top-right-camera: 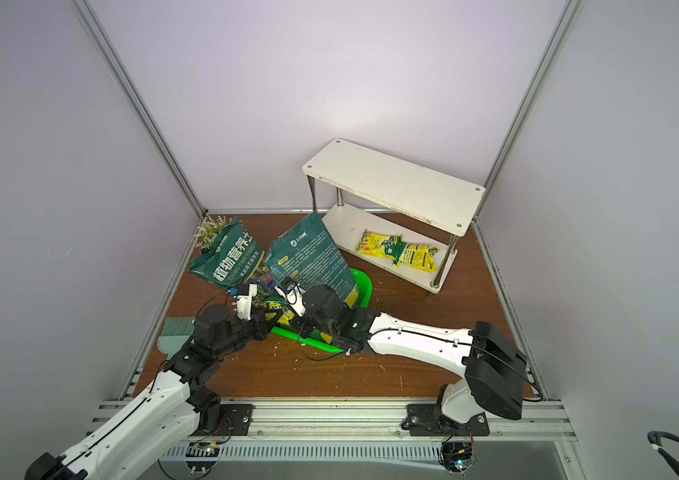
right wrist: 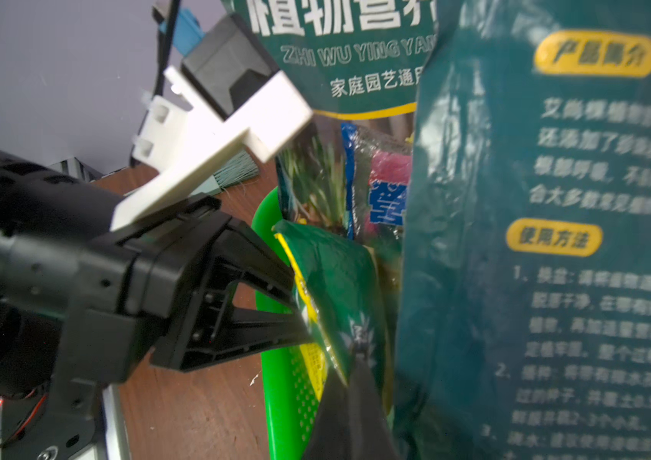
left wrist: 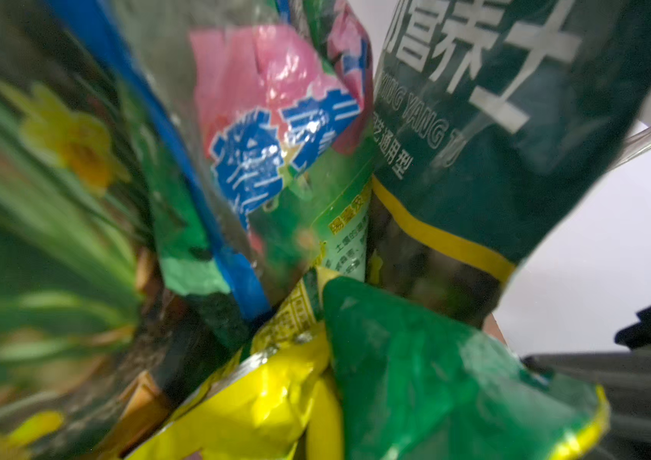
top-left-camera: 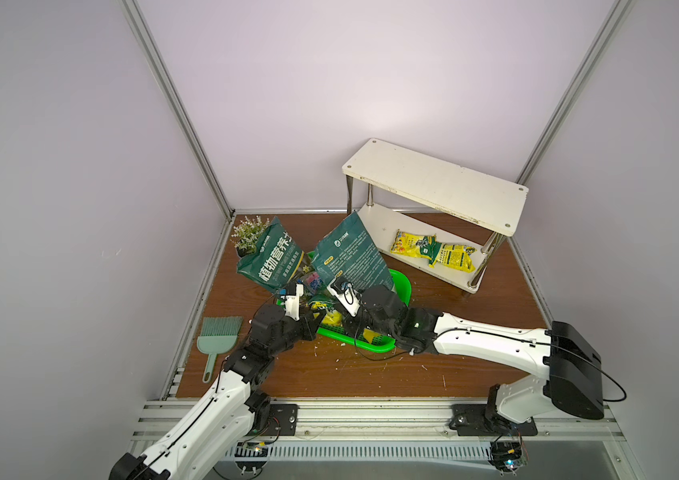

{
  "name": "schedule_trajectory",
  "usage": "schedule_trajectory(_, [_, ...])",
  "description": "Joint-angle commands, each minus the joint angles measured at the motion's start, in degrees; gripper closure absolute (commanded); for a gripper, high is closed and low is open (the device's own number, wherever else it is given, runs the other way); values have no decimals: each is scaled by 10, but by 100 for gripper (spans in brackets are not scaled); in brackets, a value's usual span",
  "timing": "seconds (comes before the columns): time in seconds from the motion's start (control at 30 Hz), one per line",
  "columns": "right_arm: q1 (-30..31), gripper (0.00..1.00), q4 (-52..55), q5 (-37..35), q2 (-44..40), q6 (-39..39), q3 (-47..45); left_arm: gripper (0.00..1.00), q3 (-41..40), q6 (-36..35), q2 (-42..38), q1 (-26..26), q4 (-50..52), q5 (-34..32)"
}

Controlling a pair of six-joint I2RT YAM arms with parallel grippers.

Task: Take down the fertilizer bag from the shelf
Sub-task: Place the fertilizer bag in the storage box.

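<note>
1. Fertilizer bag (right wrist: 339, 278), the small green-and-yellow one, is hanging over the near end of the green basket (top-left-camera: 371, 345), off the shelf (top-left-camera: 433, 183) and well apart from it.
2. The left gripper (right wrist: 301, 314) is pinching the bag's yellow-trimmed edge, with its jaws drawn together on the foil, as the right wrist view is showing.
3. The right gripper (right wrist: 355, 370) is also standing fully closed. Its dark fingertips are meeting the same bag at a lower corner, so both arms seem to be gripping this one bag.
4. In both top views the two wrists are crowding over the basket and hiding most of the bag, so only a yellow patch (top-left-camera: 331, 318) is showing between them.
5. Two yellow-and-green packets (top-left-camera: 433, 251) are lying flat on the shelf's lower board, touching each other, while the upper board is carrying nothing.
6. The shelf is standing at the far right of the wooden table (top-left-camera: 454, 332), turned at an angle to the walls.
7. Two tall dark green soil bags are standing tilted at the basket's far end. One is showing large white characters (top-left-camera: 271, 262) and the other is showing its printed back (top-left-camera: 348, 257).
8. A clear bag with pink and blue print (left wrist: 268, 119) is sitting between them, just behind the held bag.
9. A small potted plant (top-left-camera: 246, 232) is standing in the far left corner, behind the lettered soil bag.
10. A pale green hand brush (top-left-camera: 217, 336) is lying on the table's left edge, beside the left arm.
</note>
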State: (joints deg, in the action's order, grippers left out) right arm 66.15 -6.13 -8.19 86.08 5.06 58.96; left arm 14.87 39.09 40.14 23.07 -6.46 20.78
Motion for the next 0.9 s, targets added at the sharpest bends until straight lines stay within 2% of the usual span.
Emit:
schedule_trajectory(0.0, [21,100,-62,34,12,16,-2,100,-35,16,13,-17,-7,-56])
schedule_trajectory(0.17, [20,100,-52,40,62,19,19,100,-69,51,-26,-17,-18,-94])
schedule_trajectory(0.3, [23,100,-50,47,71,16,31,99,-67,48,-67,-19,18,-140])
schedule_trajectory(0.47, [23,100,-47,7,34,14,27,82,-14,58,-102,-19,60,-152])
schedule_trajectory(0.53, [24,98,-39,-21,16,12,27,67,15,65,-110,-19,72,-150])
schedule_trajectory(0.63, [22,48,-30,-39,6,7,27,49,61,68,-113,-19,94,-150])
schedule_trajectory(0.67, [22,33,-27,-42,2,6,28,47,77,69,-112,-19,102,-149])
schedule_trajectory(0.7, [22,25,-26,-43,-3,5,27,46,91,68,-112,-19,106,-145])
schedule_trajectory(0.77, [22,16,-27,-43,-25,6,20,44,122,72,-111,-19,118,-143])
schedule_trajectory(0.87, [22,11,-30,-37,-71,5,3,42,167,73,-107,-19,138,-144])
